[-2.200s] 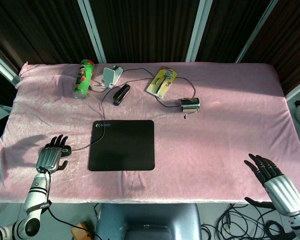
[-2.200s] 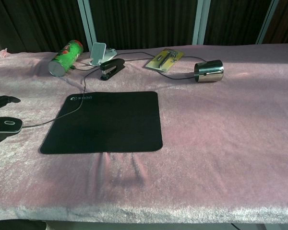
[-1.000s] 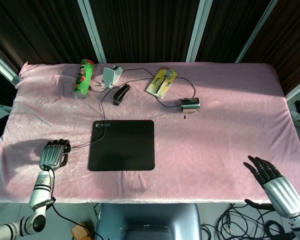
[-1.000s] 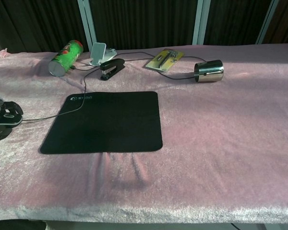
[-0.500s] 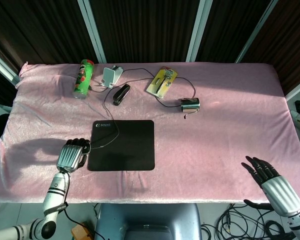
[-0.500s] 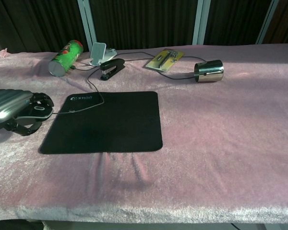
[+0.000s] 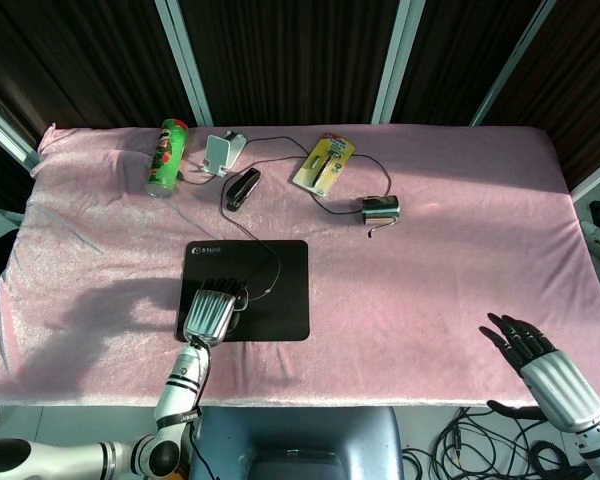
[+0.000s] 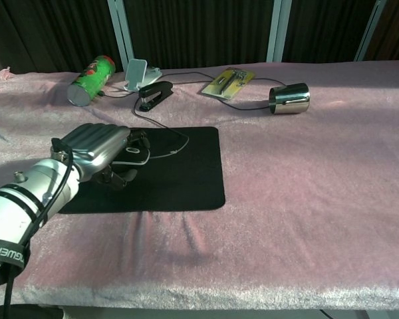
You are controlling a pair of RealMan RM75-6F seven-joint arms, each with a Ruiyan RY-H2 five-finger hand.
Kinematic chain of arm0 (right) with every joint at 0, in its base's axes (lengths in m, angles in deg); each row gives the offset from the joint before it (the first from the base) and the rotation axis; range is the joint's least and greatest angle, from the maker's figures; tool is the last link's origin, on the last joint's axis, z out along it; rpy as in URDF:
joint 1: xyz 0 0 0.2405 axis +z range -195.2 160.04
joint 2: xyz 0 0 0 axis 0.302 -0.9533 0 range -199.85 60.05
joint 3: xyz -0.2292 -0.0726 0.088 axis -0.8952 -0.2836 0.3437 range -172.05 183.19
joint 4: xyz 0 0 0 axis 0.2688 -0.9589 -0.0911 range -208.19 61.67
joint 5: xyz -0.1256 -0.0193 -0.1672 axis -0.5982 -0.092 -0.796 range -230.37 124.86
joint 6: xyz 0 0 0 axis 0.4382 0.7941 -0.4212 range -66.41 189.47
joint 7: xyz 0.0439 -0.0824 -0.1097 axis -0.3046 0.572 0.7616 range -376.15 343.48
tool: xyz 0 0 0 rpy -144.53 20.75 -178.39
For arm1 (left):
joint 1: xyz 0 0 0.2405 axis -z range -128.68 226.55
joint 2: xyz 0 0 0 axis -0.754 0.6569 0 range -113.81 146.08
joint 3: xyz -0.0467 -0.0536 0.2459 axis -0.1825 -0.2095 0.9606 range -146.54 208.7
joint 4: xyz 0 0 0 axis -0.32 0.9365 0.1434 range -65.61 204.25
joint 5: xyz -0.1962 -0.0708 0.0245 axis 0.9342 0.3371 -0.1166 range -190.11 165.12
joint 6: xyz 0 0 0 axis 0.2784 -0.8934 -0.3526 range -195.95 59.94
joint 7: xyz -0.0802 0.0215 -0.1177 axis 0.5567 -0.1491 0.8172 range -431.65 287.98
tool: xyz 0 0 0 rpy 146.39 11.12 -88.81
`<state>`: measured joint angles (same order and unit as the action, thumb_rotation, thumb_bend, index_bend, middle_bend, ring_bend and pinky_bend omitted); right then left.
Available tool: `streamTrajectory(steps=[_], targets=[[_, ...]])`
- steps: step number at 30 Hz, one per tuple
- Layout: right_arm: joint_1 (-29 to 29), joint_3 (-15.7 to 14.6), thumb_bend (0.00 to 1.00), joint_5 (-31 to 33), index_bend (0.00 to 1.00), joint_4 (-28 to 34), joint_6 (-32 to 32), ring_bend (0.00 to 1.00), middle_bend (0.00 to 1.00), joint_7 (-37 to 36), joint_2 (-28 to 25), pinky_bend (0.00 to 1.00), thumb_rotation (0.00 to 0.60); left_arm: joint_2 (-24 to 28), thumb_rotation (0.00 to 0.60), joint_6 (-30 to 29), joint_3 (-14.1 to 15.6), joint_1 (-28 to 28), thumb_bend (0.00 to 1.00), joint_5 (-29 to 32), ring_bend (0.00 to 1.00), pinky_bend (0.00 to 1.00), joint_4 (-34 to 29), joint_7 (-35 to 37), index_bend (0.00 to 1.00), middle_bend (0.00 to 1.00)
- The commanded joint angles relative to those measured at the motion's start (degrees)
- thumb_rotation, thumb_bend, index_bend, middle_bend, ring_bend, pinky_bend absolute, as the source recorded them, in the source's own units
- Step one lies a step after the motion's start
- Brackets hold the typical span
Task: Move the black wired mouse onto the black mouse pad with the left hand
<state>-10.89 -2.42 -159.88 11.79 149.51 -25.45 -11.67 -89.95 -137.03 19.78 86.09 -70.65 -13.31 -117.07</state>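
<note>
My left hand grips the black wired mouse and holds it above the left part of the black mouse pad. In the head view the hand hides most of the mouse. Its cable loops across the pad toward the back of the table. My right hand hangs off the front right corner with its fingers spread and nothing in it.
At the back of the pink cloth lie a green can, a white stand, a black stapler, a yellow packet and a tipped metal cup.
My left hand closed on the mouse just left of the pad and carried it right, over the pad. The cable followed and now loops on the pad. The right hand stayed put.
</note>
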Motion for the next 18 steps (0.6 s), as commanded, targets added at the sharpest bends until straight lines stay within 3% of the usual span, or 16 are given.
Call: streamTrajectory(steps=[1,4,6,8,18], targets=[[0.08,-0.04,0.07,-0.04,0.0,0.03,-0.1,0.0,0.0,0.03,-0.03,0.25,0.6,-2.61,0.6,-1.89,-0.53,0.12,0.62,-0.15,0.36,0.52,1.98,0.86,0.41,0.49],[0.19,-0.13,0.07,-0.11,0.0,0.08,-0.28,0.0,0.0,0.02,-0.1,0.25,0.6,-4.02,0.6,-1.21,-0.19,-0.2,0.53,0.31,0.26,0.46,3.34,2.48,0.27,0.31],[0.21,-0.14,0.07,-0.09,0.0,0.11,-0.29,0.0,0.0,0.03,-0.12,0.25,0.6,-3.88,0.6,-0.15,-0.08,-0.3,0.47,1.48,0.13,0.36,3.19,2.38,0.13,0.13],[0.26,-0.11,0.07,-0.01,0.0,0.14,-0.34,0.0,0.0,0.02,-0.1,0.25,0.6,-3.45,0.6,0.65,0.05,-0.29,0.42,2.4,0.03,0.32,2.95,1.87,0.04,0.02],[0.35,-0.16,0.07,0.16,0.0,0.41,-0.76,0.0,0.0,0.83,-0.03,0.25,0.6,1.45,0.6,1.07,1.12,-1.1,0.32,3.82,0.0,0.29,-2.26,0.19,0.0,0.0]])
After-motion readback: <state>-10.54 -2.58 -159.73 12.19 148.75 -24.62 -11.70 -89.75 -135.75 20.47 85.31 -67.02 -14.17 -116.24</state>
